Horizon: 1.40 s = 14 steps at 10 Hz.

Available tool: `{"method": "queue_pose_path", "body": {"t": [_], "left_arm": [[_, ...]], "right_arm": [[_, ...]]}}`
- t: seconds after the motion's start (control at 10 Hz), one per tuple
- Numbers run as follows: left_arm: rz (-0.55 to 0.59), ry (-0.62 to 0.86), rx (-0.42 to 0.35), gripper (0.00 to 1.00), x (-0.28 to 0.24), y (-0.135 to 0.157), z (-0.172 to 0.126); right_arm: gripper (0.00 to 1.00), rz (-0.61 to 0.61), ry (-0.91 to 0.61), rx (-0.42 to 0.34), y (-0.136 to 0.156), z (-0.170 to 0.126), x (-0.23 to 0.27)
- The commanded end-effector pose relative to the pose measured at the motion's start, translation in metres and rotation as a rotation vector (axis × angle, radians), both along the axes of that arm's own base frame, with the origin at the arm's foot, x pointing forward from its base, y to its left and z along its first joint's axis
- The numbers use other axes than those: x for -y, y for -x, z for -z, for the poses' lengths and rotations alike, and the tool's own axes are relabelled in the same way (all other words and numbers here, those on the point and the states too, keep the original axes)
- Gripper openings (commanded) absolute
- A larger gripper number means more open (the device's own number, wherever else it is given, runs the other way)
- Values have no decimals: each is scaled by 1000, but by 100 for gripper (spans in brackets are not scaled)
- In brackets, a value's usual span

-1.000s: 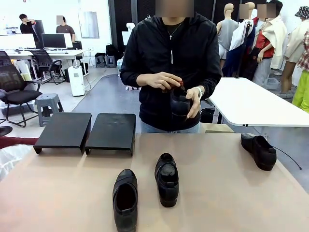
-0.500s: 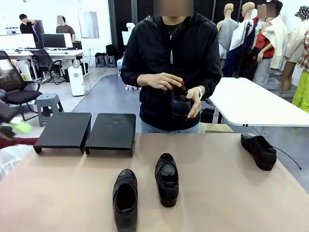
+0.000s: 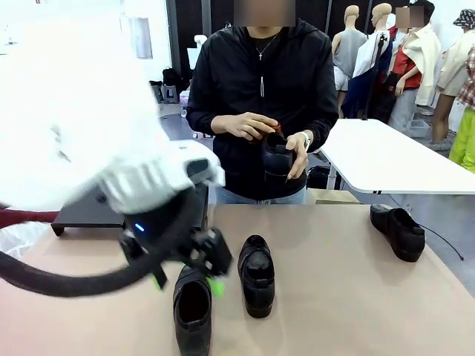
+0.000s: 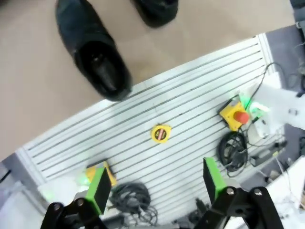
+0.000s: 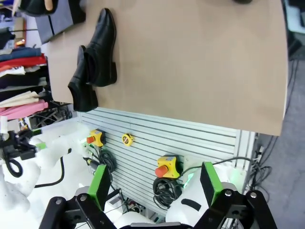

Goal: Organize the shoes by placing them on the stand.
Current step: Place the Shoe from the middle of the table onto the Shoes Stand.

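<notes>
Left gripper [image 3: 187, 283]: jaws wide, nothing between them. Front view puts it high over the table [image 3: 341, 297], about 7 o'clock from centre, overlapping the far end of the near shoe [image 3: 193, 315]. Not touching it. Left arm [image 3: 89, 111] is a big white blur in front of most of the stand [image 3: 87, 216], which sits at the table's 10–11 o'clock far edge. In the left wrist view the green pads [image 4: 98, 191] stand well apart. Past the gap lie the slatted base [image 4: 190, 95] and a yellow tape measure [image 4: 160, 134], and the near shoe is up at 11 o'clock of that frame.

Right gripper [image 5: 155, 183]: also spread wide, holding nothing. It's off the table's near edge, above the slatted base, with a yellow e-stop box [image 5: 167, 167] seen between its pads.

Shoes:
- near shoe: 7 o'clock, on the table
- middle shoe [image 3: 257, 276]: 6 o'clock, beside the near one, small gap, not touching
- right shoe [image 3: 398, 231]: 2–3 o'clock, near the far right corner, well apart from the others
- fourth shoe [image 3: 277, 159]: off the table at 12 o'clock, in the person's grip; lower hand [image 3: 299, 154] cups it, upper hand [image 3: 249, 124] rests on top
</notes>
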<state>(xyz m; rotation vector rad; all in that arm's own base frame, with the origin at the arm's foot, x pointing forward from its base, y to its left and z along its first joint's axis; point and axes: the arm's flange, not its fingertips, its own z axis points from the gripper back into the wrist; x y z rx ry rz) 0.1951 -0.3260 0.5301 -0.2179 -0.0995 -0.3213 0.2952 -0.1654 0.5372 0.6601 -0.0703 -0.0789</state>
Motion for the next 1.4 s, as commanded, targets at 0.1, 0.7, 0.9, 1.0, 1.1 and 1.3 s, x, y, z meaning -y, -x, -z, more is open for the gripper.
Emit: {"method": "queue_pose_path", "body": {"t": [0.1, 0.7, 0.9, 1.0, 1.1, 1.3], "left_arm": [[0, 0, 0, 100, 0, 0, 0], [-263, 36, 4, 100, 27, -40, 65], [-391, -12, -13, 100, 31, -53, 91], [-429, -59, -21, 100, 37, -63, 110], [-502, -63, -25, 100, 44, -76, 130], [-587, -88, 5, 100, 56, -99, 164]], "right_arm": [[100, -2, -1, -3, 1, -2, 2], [100, -2, -1, -3, 1, -2, 2], [100, -2, -1, -3, 1, -2, 2], [100, -2, -1, -3, 1, -2, 2], [100, -2, -1, -3, 1, -2, 2], [100, -2, -1, -3, 1, -2, 2]]}}
